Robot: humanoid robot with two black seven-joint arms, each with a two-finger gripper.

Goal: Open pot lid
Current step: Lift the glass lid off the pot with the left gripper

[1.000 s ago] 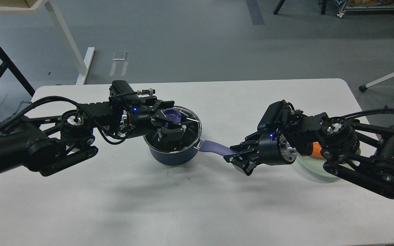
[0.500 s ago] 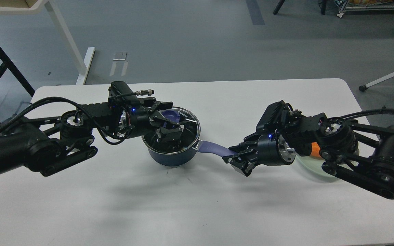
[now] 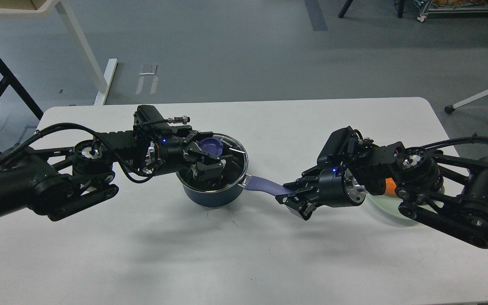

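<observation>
Sitting on the saucepan [image 3: 215, 192] mid-bench [image 3: 244, 254], glass lid [image 3: 227, 159] was level, left end effector [image 3: 207, 157] closing around its blue knob [image 3: 208, 147], right end effector [image 3: 291, 199] clamped on the saucepan's periwinkle handle [image 3: 263, 185], pale green plate [image 3: 386, 209] behind the right arm.

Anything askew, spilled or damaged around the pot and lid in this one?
Nothing stands out. The lid sits level on the pot, no spill on the table. The left gripper is at the knob; the right gripper holds the handle.
</observation>
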